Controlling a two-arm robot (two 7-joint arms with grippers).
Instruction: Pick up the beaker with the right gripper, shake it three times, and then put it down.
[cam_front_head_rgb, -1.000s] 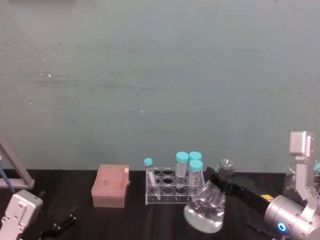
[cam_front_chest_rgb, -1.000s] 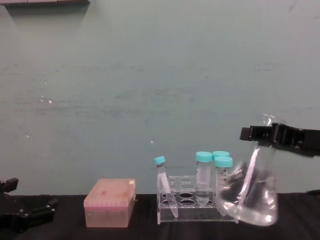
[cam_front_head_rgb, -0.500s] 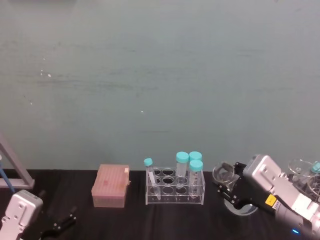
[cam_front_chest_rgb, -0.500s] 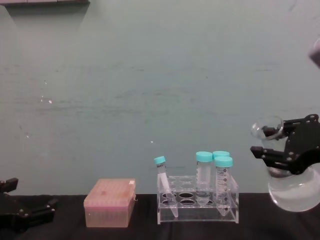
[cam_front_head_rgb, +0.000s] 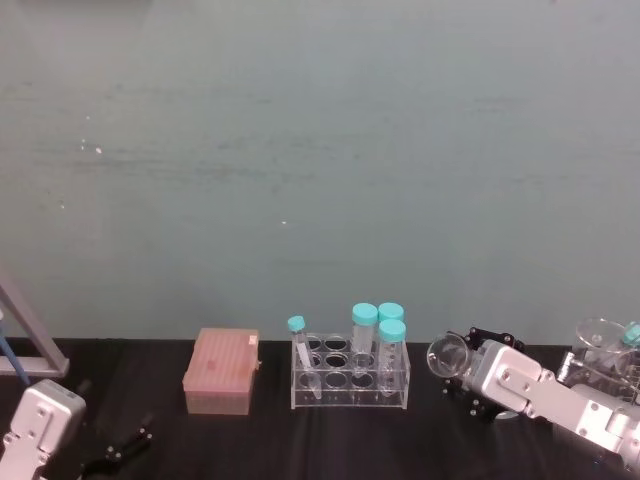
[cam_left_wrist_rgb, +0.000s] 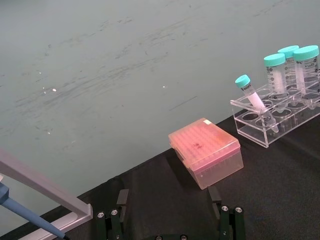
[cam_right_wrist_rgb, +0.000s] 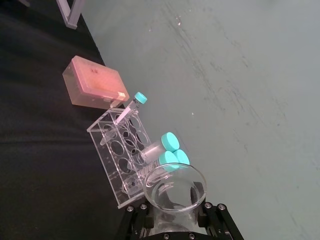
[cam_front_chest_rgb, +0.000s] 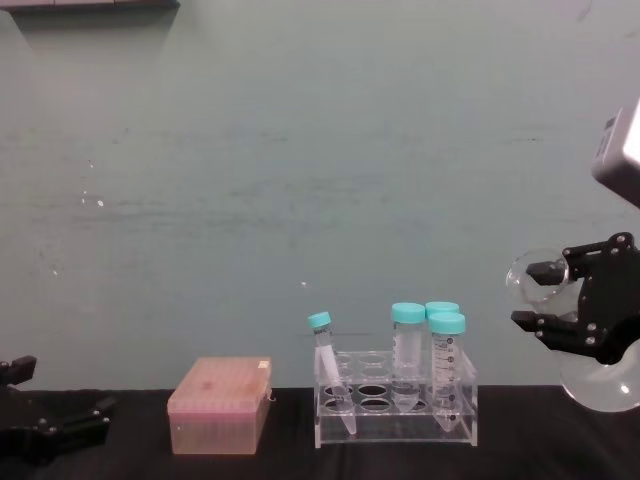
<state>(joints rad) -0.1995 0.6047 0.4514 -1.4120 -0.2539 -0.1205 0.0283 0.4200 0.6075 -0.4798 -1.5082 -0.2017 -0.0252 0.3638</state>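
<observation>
I judge I'm mid-shake. My right gripper (cam_front_chest_rgb: 548, 296) is clamped on the neck of the conical flask (cam_front_chest_rgb: 603, 386), which is at the right of the tube rack (cam_front_chest_rgb: 396, 402). It seems just off the table, with its mouth tipped left. Next I need to finish the swings without spilling, then set the flask down upright. My left gripper (cam_front_chest_rgb: 50, 432) rests low at the left, fingers spread.

Box (cam_front_head_rgb: 221, 372) left of rack (cam_front_head_rgb: 349, 396), beaker (cam_front_head_rgb: 448, 354) right of it in right claw (cam_front_chest_rgb: 543, 296), left claw (cam_left_wrist_rgb: 170, 223) far left.
</observation>
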